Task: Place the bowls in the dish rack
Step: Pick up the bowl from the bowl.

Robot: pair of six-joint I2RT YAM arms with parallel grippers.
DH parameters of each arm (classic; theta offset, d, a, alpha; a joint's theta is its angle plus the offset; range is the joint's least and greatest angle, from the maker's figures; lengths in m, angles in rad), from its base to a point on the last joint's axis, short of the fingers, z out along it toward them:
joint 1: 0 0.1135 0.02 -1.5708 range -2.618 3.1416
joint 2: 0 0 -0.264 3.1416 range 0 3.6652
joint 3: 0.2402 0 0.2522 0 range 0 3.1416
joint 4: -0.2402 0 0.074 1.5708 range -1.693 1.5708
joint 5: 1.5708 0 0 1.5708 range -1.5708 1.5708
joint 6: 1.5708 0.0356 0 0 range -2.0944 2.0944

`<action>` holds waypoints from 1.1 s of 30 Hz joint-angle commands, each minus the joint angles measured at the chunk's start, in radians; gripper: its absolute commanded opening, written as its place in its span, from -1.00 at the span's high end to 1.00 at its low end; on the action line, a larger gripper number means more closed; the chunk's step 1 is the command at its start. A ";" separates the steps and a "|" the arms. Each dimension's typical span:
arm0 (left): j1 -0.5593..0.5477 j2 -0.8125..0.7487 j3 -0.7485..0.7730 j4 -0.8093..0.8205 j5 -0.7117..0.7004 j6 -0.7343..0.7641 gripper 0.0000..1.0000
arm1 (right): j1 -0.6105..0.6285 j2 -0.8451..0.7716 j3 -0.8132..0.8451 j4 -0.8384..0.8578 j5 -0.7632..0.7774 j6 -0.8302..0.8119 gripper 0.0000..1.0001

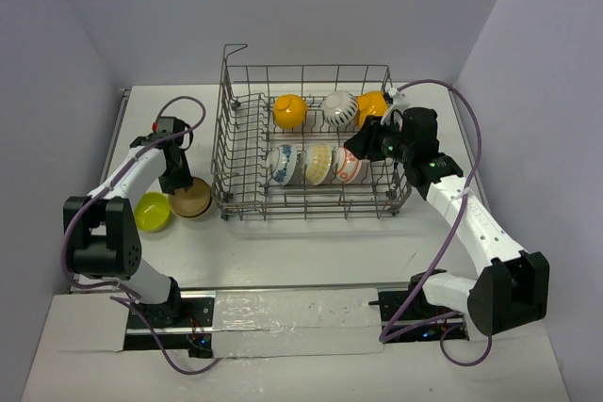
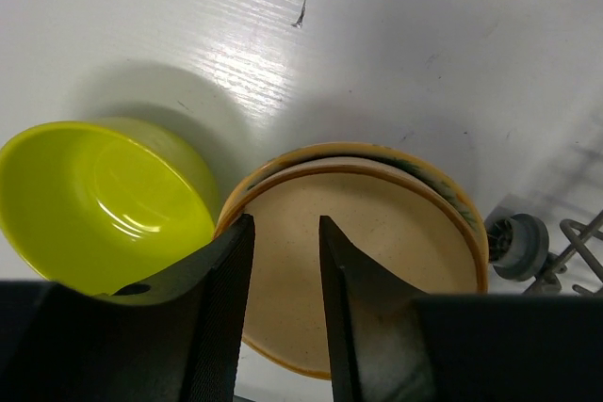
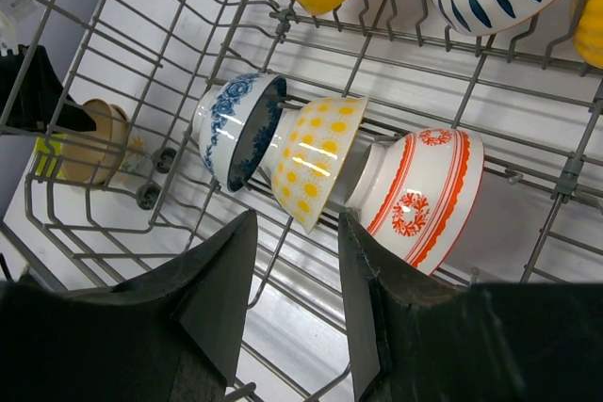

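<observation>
Outside the dish rack [image 1: 229, 143], on its left, the tan bowl [image 2: 396, 233] touches the lime green bowl [image 2: 94, 195] on the table. My left gripper [image 2: 285, 221] hangs over the tan bowl's left rim, open, one finger at the rim and the other over the inside. The rack holds several bowls on their sides: two orange-yellow [image 1: 289, 111] and a white striped [image 1: 339, 108] at the back; blue-patterned [image 3: 226, 124], yellow-dotted [image 3: 316, 157] and red-and-white [image 3: 424, 190] in front. My right gripper [image 3: 297, 218] hovers open above the rack's right front, empty.
The rack's raised handle [image 1: 236, 47] stands at its far left corner. A small rack wheel [image 2: 516, 245] sits just right of the tan bowl. Grey walls close in on both sides of the white table [image 1: 301, 242].
</observation>
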 commanded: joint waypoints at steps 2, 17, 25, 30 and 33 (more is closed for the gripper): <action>0.002 0.021 0.026 0.030 0.001 0.015 0.24 | 0.008 -0.014 0.015 -0.004 0.022 -0.014 0.05; -0.067 0.084 0.083 0.067 -0.033 -0.005 0.14 | 0.008 -0.003 0.019 -0.013 0.047 -0.021 0.05; -0.069 0.128 0.088 0.091 -0.054 -0.001 0.13 | 0.008 -0.003 0.019 -0.011 0.061 -0.021 0.04; -0.069 0.145 0.097 0.105 -0.059 -0.002 0.09 | 0.006 0.011 0.024 -0.011 0.062 -0.021 0.05; -0.069 0.171 0.120 0.107 -0.061 -0.007 0.07 | 0.008 0.014 0.024 -0.010 0.062 -0.023 0.04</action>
